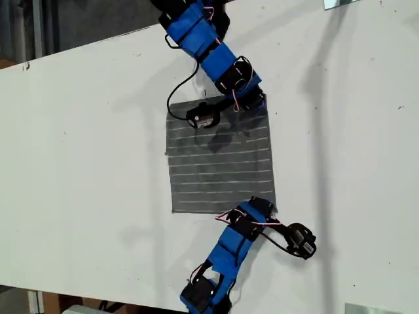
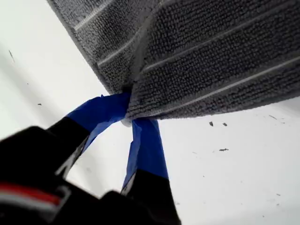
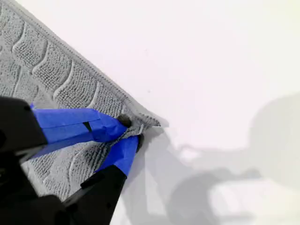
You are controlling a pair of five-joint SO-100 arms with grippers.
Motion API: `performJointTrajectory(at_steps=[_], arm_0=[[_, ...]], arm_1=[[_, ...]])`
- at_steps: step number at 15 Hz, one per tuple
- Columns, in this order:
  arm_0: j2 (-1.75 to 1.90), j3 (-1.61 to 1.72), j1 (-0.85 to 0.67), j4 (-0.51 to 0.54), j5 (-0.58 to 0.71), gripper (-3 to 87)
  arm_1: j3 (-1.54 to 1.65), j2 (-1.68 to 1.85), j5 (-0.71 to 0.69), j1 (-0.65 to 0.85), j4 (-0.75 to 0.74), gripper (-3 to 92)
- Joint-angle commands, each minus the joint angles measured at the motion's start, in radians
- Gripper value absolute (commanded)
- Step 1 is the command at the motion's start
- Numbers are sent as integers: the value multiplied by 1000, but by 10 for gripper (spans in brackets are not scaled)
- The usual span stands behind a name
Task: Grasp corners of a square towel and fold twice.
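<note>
Striped grey towel [image 1: 219, 160] flat mid-desk [image 1: 78, 163], my first tool [image 2: 129, 123] pinching one towel corner [image 2: 136, 110], my second tool [image 3: 130, 129] clamped on another corner [image 3: 147, 121], bare white desk surrounding all edges.

My first gripper [image 2: 129, 117] has its blue-taped fingers [image 2: 145, 145] pinched together on a corner [image 2: 136, 105] of the towel [image 2: 211, 56]. From that pinch the grey striped cloth spreads away, its corner raised off the white table [image 2: 234, 178], which shows a few dark specks near the towel's edge.
</note>
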Motion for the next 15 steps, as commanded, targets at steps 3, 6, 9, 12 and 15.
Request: performJointTrajectory(at_steps=[3, 6, 9, 12, 15], arm_0=[[172, -72, 6, 158, -17, -1], [318, -86, -6, 256, 54, -1], [489, -37, -98, 328, 172, -1], [581, 23, -247, 347, 302, -1], [661, 149, -423, 342, 416, -1]], arm_1=[[-196, 69, 2, 3, 184, -1], [-218, 137, -14, 48, 265, -1], [-219, 256, -86, 166, 310, -1], [-199, 353, -196, 337, 342, -1], [-126, 466, -331, 546, 334, -1]])
